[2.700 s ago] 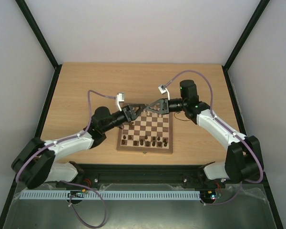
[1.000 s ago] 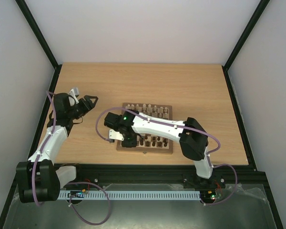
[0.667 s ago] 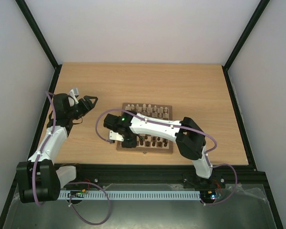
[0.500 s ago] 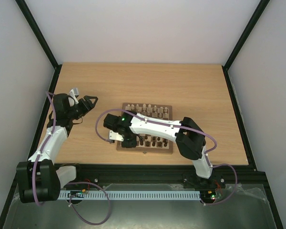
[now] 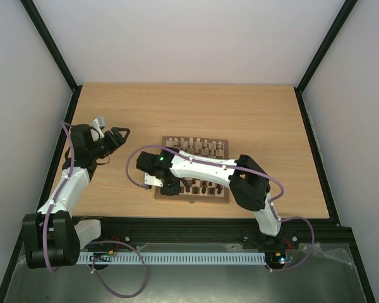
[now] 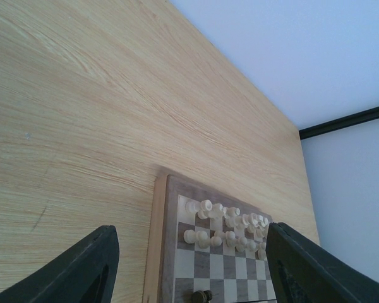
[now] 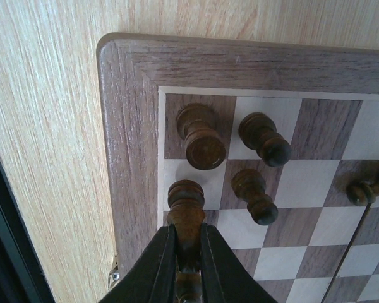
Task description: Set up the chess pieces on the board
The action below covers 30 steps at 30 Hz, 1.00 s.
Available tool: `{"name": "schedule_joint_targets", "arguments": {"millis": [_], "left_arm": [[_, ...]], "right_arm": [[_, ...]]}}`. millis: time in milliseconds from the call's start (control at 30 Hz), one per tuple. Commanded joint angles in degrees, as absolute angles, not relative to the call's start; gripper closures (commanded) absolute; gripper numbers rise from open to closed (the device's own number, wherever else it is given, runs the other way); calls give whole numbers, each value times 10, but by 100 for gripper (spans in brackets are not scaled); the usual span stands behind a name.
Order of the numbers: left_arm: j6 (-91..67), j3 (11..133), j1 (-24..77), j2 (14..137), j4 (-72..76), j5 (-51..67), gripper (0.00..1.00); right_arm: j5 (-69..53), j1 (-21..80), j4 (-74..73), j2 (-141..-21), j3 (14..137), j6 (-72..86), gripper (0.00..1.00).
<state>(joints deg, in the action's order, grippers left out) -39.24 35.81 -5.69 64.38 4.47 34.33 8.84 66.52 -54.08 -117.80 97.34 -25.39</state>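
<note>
The right gripper (image 7: 186,241) is clamped on a tall dark piece (image 7: 186,194), a turned brown figure with a ringed base. It is at the near-left corner of the checkered board (image 7: 129,126), beside three other dark pieces (image 7: 260,140). Pale pieces (image 6: 224,224) fill the far rows. The left gripper (image 5: 118,133) gapes empty over the table (image 5: 240,113), left of the board.

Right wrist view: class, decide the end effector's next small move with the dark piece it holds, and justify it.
Probably open the right end effector and let go. It is shut on the dark piece, whose base seems to rest upright on the light edge-column square, next to the corner rook and level with a neighbouring pawn.
</note>
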Motion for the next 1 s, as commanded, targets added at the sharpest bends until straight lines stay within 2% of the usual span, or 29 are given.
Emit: {"name": "schedule_joint_targets", "arguments": {"millis": [0, 433, 700, 800, 967], "left_arm": [[-397, 352, -61, 634, 56, 353, 33], [-397, 351, -60, 635, 58, 356, 33], [-398, 350, -61, 639, 64, 362, 33], [-409, 348, -60, 644, 66, 359, 39], [-366, 374, -16, 656, 38, 349, 48]], "right_arm": [[100, 671, -553, -1194, 976, -251, 87], [98, 671, -553, -1197, 969, -251, 84], [110, 670, -552, -1169, 967, -250, 77], [82, 665, -541, -1128, 971, -241, 69], [-15, 611, -540, -1057, 978, -228, 65]]}}
